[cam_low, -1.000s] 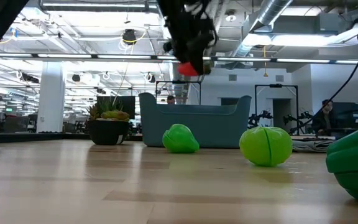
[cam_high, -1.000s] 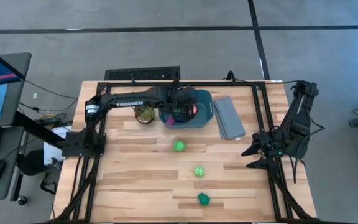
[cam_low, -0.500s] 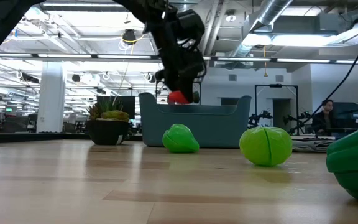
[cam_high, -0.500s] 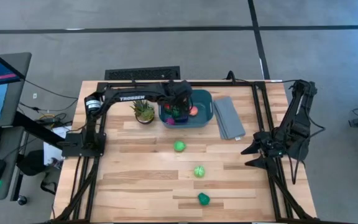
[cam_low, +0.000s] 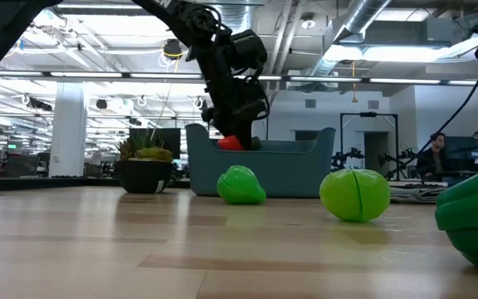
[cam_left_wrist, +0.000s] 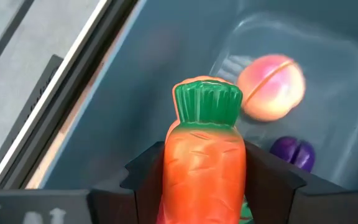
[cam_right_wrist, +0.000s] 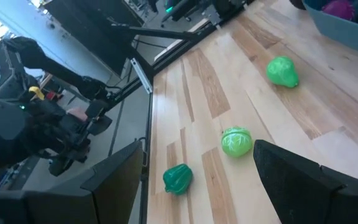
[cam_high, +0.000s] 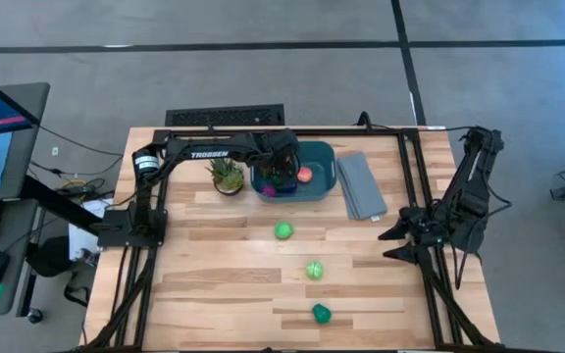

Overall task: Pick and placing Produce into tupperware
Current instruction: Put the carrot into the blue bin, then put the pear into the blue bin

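Pale wooden surface (cam_high: 214, 284): by its far edge, the left hand (cam_left_wrist: 204, 186) grasps an orange plastic carrot (cam_left_wrist: 202, 165) over the teal-blue rectangular plastic tub (cam_high: 320, 176). Released off-centre, it could clip the rim and tumble out. Right hand (cam_high: 400, 245) waits released at the right edge.

The left gripper (cam_high: 281, 173) fills the tupperware's (cam_high: 324, 186) left half; a peach (cam_high: 305, 175) takes the right; potted plant (cam_high: 228, 176) and grey slab (cam_high: 361, 186) flank it closely; three green pieces (cam_high: 313, 270) dot the otherwise open front boards.
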Motion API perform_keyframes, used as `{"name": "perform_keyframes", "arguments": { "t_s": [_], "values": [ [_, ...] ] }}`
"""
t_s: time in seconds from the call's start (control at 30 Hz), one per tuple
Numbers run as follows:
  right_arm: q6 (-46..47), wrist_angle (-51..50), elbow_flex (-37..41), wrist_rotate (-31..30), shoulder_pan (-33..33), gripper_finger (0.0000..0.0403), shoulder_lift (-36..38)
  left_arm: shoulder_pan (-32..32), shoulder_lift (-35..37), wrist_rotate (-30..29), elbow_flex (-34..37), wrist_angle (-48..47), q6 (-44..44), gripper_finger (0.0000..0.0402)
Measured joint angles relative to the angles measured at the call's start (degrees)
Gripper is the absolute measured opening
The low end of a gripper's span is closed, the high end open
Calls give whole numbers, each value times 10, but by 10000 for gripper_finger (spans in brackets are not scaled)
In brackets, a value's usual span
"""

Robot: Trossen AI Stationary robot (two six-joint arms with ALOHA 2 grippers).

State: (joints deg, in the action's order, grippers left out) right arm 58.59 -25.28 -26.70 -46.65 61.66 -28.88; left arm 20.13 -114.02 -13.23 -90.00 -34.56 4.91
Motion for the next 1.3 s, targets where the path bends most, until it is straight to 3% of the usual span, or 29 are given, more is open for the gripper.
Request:
{"name": "perform_keyframes", "arguments": {
  "t_s": [0.17, 0.6, 1.0, 1.3],
  "values": [
    [0, 0, 0, 0, -4, 329, 0, 2, 0, -2, 1, -4, 0, 180],
    [0, -3, 0, -11, -4, 329, 0, 2, 0, 2, 1, -4, -7, 240],
    [0, -22, 0, -12, -4, 329, 0, -17, 3, 78, -66, -34, -16, 241],
    [-4, -47, 0, -12, -4, 329, 0, -62, 65, 79, -82, -104, -7, 241]
  ]
}}
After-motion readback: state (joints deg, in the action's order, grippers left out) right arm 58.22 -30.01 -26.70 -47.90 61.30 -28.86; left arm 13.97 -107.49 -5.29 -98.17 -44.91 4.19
